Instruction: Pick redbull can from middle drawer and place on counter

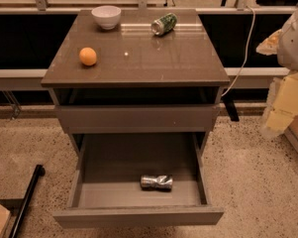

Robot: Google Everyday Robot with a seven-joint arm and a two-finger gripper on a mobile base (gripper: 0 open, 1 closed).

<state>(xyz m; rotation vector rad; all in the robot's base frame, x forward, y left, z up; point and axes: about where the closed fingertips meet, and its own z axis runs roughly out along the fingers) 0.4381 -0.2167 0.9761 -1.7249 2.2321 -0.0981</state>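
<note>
Silvery can (157,182), label unreadable, lies sideways in the open drawer (138,216); claw (294,38) at right edge, cannot tell its state.

Robot body shows only along the right edge of the frame. Arm (295,36), upper right: white, smooth, rounded shell with a plastic look, grey shading along its lower curve, cut off by the frame edge. Gripper (284,105), mid right edge, just under the white shell: pale yellow, flat-sided blocky panels with a darker tan line between two of them. Its lower left end is lighter, cream-coloured and soft-edged. Beige patch (270,42) against the left side of the white shell: mottled tan and cream, irregular outline; cannot tell whether it belongs to the robot. A thin white cable hangs to the left of the robot.
</note>
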